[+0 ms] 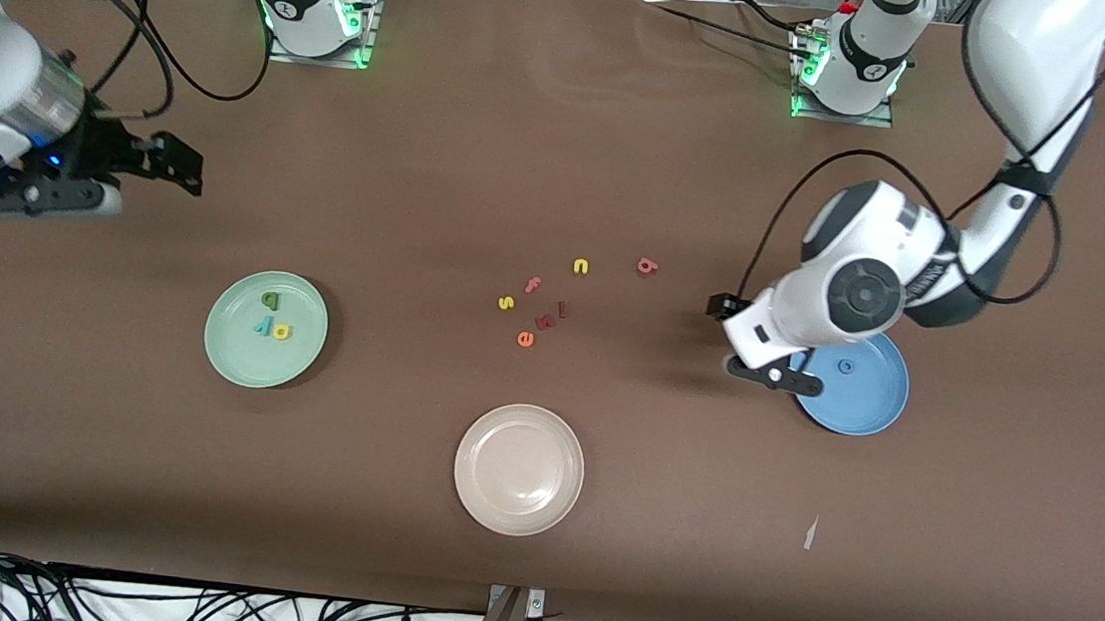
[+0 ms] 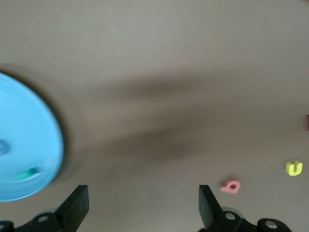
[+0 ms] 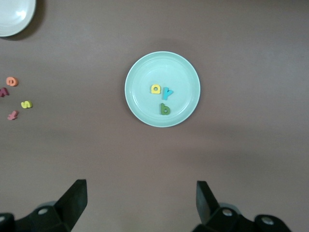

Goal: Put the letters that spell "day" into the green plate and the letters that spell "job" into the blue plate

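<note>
Here, "day" lies complete in the green plate; the salmon "b" remains on the worktop.
Left gripper, fingers spread and empty, hovers beside the blue plate: descend straddling "b". Right gripper waits, fingers released.

Blue plate — salmon "b" apart, on the table

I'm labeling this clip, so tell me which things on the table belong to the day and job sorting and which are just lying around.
Job:
green plate with the yellow, olive and teal letters
blue plate with the blue "o"
salmon "b", loose on the table

Lying about:
beige plate
yellow "n"
yellow "s"
salmon "f"
orange "e"
</note>
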Motion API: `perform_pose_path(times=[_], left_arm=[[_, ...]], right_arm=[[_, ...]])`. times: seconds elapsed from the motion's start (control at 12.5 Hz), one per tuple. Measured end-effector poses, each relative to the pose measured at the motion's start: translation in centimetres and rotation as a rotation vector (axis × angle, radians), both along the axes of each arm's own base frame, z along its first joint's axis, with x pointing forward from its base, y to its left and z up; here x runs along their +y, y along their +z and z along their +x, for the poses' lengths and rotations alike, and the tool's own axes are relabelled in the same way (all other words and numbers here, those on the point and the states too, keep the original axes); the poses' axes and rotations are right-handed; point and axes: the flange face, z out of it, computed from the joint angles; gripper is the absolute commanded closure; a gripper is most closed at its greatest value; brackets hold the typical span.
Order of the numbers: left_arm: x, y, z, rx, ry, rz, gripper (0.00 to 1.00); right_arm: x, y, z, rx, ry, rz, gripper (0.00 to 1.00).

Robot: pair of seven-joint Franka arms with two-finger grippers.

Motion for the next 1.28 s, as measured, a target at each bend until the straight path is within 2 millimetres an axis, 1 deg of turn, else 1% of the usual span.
perform_pose_path(times=[0.16, 0.32, 0.48, 0.56, 0.64, 0.8, 0.96, 1.04, 1.12, 1.2, 1.28], left_arm=[[-3.0, -2.6, -3.7, -0.013, 0.031, -0.016, 0.00], [-6.8, -3.9, -7.3, -0.026, 0.052, -0.003, 0.00], [-10.2, -4.8, -10.0, -0.051, 0.103, 0.012, 0.00], [-11.5, -5.5, -10.9, -0.069, 0.142, 0.001, 0.00], [-12.5, -6.3, -11.7, -0.084, 0.148, 0.002, 0.00], [-13.0, -8.0, -12.5, -0.101, 0.139, 0.025, 0.00], [-13.1, -9.7, -12.7, -0.109, 0.147, 0.032, 0.00], [-13.1, -10.7, -13.0, -0.113, 0.142, 0.039, 0.05], [-13.1, -11.5, -13.3, -0.112, 0.136, 0.046, 0.13], [-13.1, -11.9, -13.6, -0.106, 0.132, 0.048, 0.14], [-13.2, -12.2, -13.8, -0.100, 0.131, 0.050, 0.22]], right_arm=[[-0.3, 2.0, -1.3, -0.008, -0.007, 0.002, 0.00], [-0.3, 2.9, -1.9, -0.017, -0.006, 0.003, 0.00], [-0.2, 2.7, -1.8, -0.011, -0.009, 0.002, 0.00], [0.0, 2.2, -1.7, -0.003, -0.010, 0.001, 0.00], [0.3, 1.7, -1.4, 0.005, -0.010, 0.001, 0.00], [0.6, 0.9, -0.8, 0.013, -0.008, 0.001, 0.00], [0.8, 1.1, -0.5, 0.008, -0.004, 0.002, 0.00], [1.0, 1.2, -0.5, 0.005, -0.001, 0.002, 0.00], [1.1, 1.2, -0.4, 0.005, 0.001, 0.003, 0.00], [1.2, 1.2, -0.4, 0.005, 0.001, 0.008, 0.00], [1.3, 1.2, -0.4, 0.008, 0.000, 0.022, 0.00]])
